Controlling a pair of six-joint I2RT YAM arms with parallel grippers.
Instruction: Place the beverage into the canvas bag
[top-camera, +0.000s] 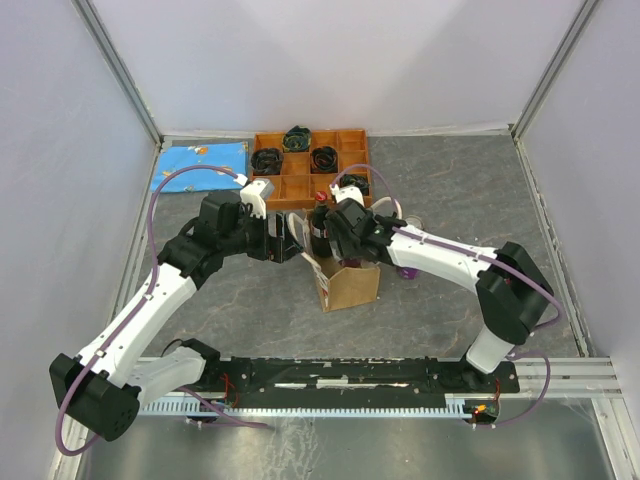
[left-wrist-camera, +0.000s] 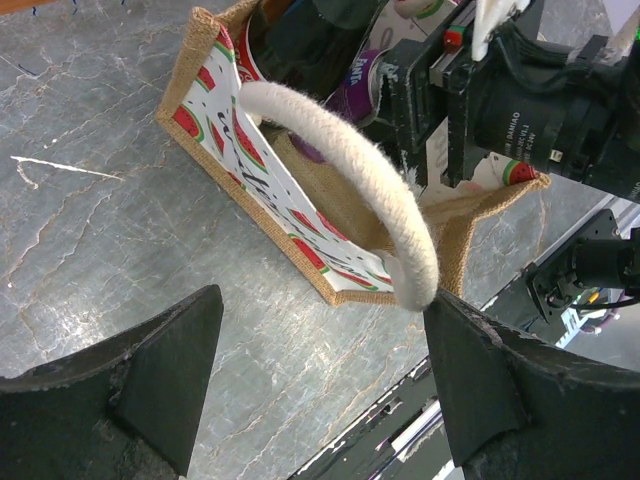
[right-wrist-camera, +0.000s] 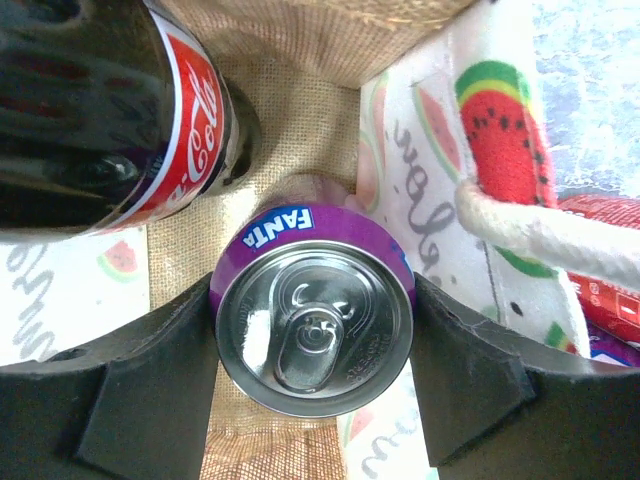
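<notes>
Inside one canvas bag (right-wrist-camera: 300, 40) are one can (right-wrist-camera: 315, 330) and one bottle (right-wrist-camera: 110, 110).

The can (right-wrist-camera: 315, 320) is purple, the bottle (right-wrist-camera: 90, 110) red-labelled, the canvas bag (left-wrist-camera: 240, 160) tan with watermelon print.

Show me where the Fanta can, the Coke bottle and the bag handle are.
Fanta can (right-wrist-camera: 315, 335): right wrist view, on its silver top.
Coke bottle (right-wrist-camera: 100, 110): right wrist view, on its dark body beside the red label.
Bag handle (left-wrist-camera: 358, 172): left wrist view, midway along the white rope loop.
</notes>
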